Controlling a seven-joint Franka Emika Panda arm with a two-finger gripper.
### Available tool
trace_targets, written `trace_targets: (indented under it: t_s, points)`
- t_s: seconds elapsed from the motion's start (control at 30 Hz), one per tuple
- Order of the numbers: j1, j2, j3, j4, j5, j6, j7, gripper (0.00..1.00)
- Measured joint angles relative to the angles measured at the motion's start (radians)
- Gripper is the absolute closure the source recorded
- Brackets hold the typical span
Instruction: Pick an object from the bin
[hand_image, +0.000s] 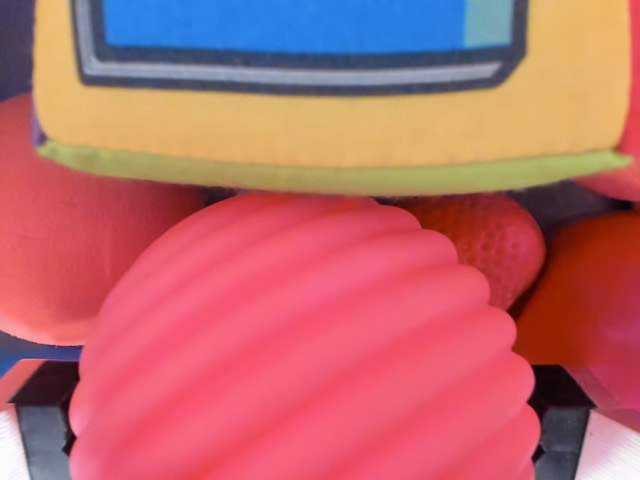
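A large pink ribbed ball (300, 340) fills the lower middle of the wrist view. My gripper (305, 430) straddles it, one black finger pad (45, 420) at the view's left and the other at the view's right. Both pads press against the ball's sides, so the gripper is shut on the ball. The ball's underside is out of sight below the frame.
A yellow plush block (330, 130) with a blue panel and green edge lies just beyond the ball. An orange ball (60, 230) crowds the left, a red dimpled strawberry-like toy (495, 250) and another orange object (590, 300) the right. A sliver of a blue object shows.
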Motion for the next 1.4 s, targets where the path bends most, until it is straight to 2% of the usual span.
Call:
trace_targets:
  t_s: [1.07, 1.4]
  points:
    - [0.000, -0.001, 0.000, 0.000, 0.000, -0.001, 0.000, 1.00]
    - [0.003, -0.032, -0.004, -0.004, -0.001, -0.024, 0.001, 1.00]
